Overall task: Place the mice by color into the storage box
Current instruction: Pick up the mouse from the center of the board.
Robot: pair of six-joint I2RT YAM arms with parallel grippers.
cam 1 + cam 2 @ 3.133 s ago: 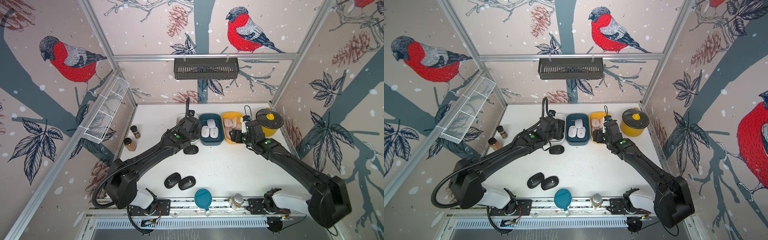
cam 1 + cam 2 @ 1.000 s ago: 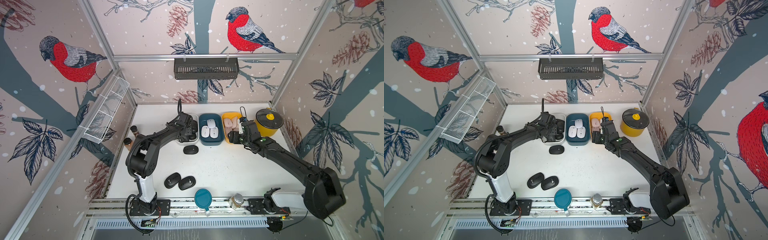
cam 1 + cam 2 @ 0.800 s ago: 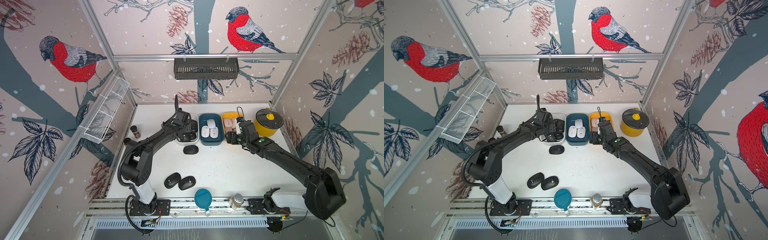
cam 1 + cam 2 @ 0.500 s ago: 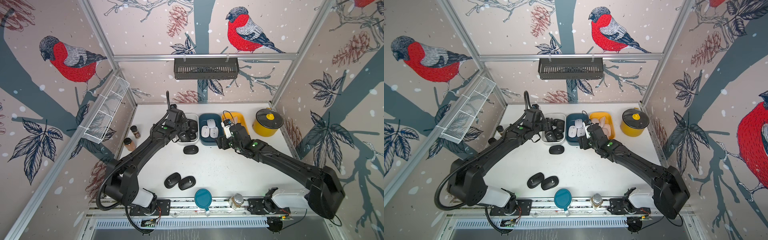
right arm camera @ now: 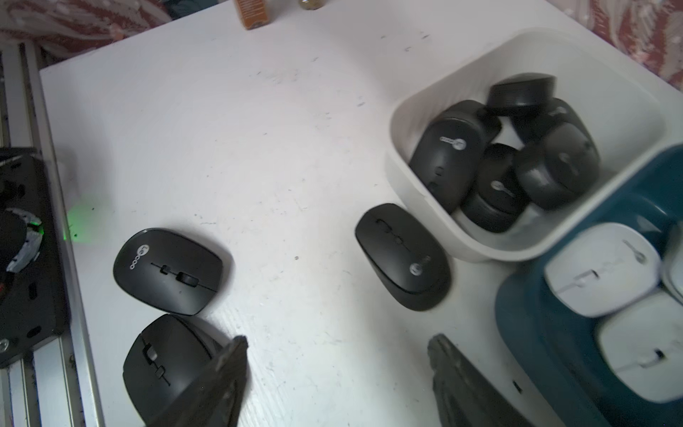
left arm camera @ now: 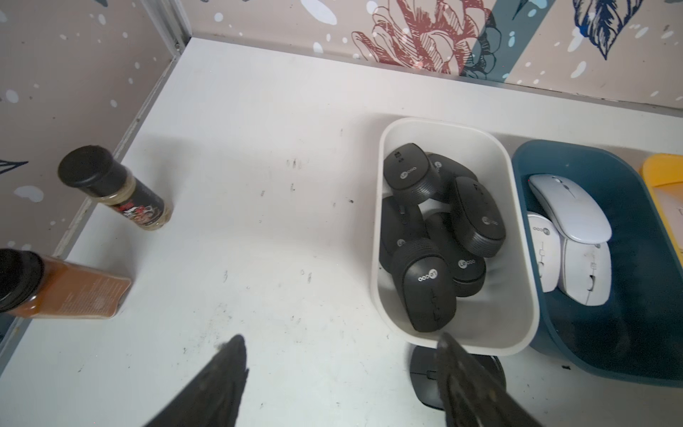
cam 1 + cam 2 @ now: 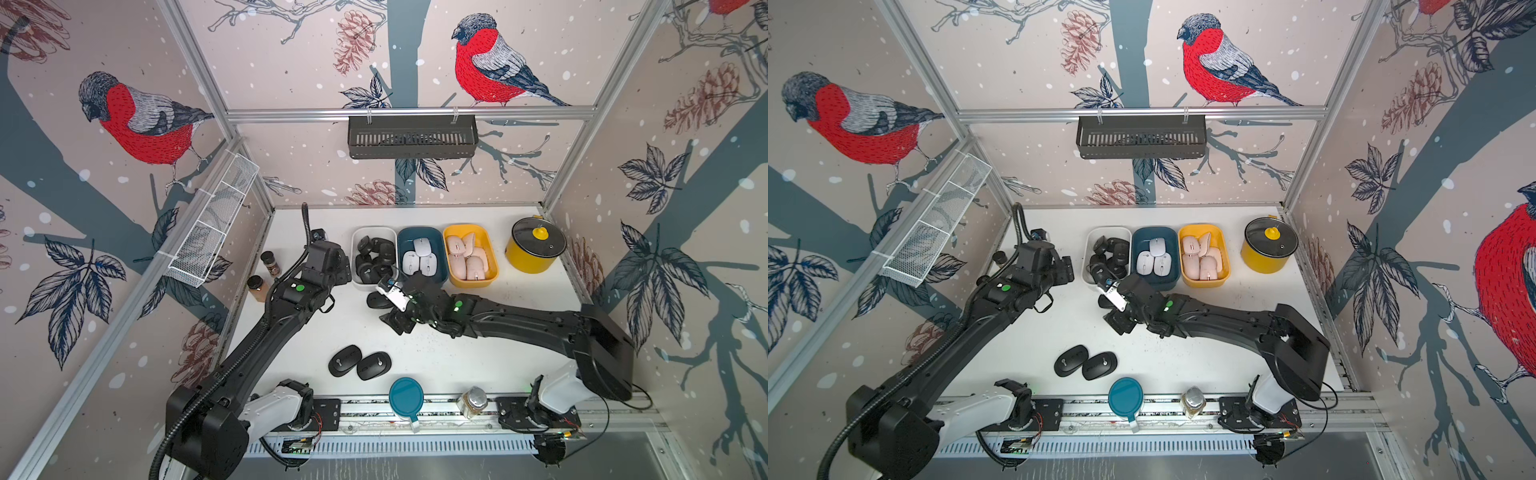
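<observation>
Black mice are matt plastic, ribbed on the sides; white mice smoother with a slight sheen. White bin is smooth plastic, surface matt white and scuffed. Frame rail bare metal, side basket wire mesh.

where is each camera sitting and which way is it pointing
Top views: high above the front edge, looking down at the table; both arms, left hand and right hand show.
Left wrist: on the left arm, facing the white box of black mice; its open fingers show.
Right wrist: on the right arm, facing three loose black mice; its open fingers show.
Shared: both wrist views catch the white box and the mouse beside it.
</observation>
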